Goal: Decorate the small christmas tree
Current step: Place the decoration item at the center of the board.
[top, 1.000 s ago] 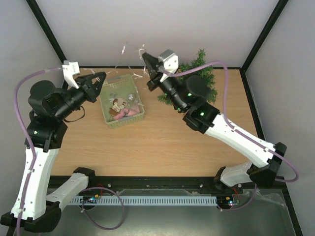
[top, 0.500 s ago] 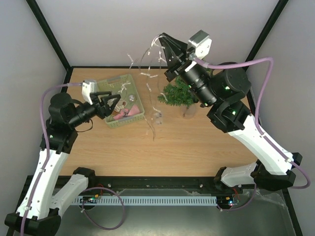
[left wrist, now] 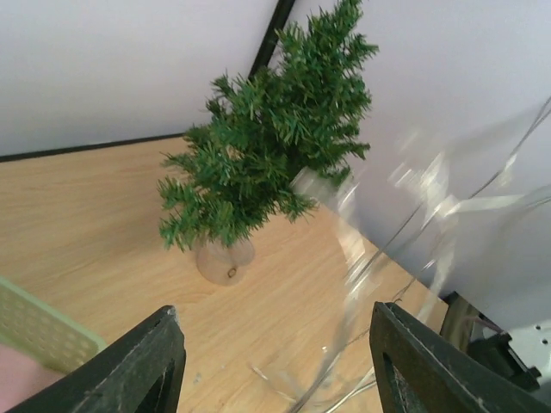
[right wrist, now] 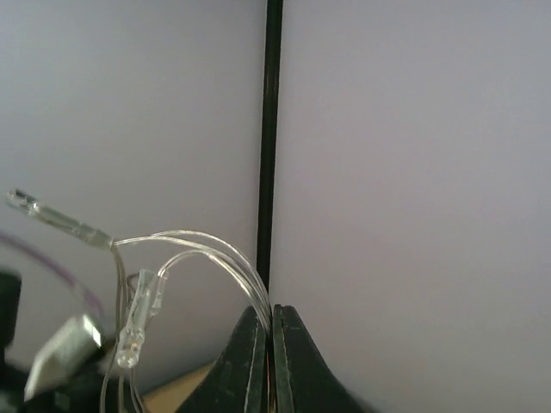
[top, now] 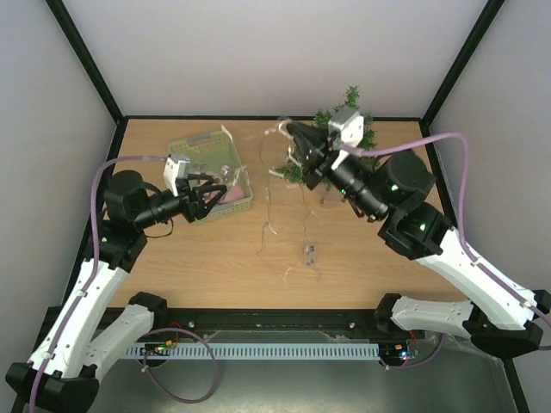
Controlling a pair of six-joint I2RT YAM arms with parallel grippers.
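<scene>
Christmas tree [top: 368, 136] just beside right gripper [top: 291, 129]; light string [right wrist: 189, 245] pinched

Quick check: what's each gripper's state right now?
Left gripper: open, gripping nothing.
Right gripper: closed on the clear light string.
</scene>
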